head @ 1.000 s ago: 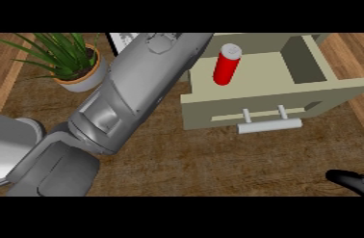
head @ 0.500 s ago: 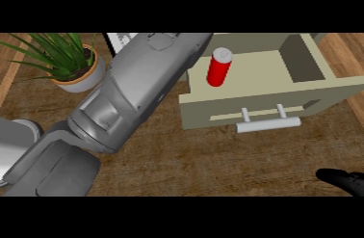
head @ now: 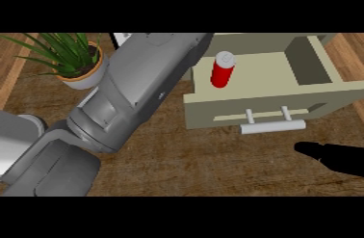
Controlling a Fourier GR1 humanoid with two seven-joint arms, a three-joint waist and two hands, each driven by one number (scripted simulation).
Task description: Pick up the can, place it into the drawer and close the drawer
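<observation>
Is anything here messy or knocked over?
Nothing looks spilled or broken. The red can stands upright in the open drawer, the potted plant is upright too. The one odd thing: the big grey left arm fills much of the view, hiding its hand.

A thick grey forearm (head: 135,97) is built of smooth, rounded shells with panel seams and a ringed joint between its segments. A glossy black hand (head: 332,157) shows at the right edge.
</observation>
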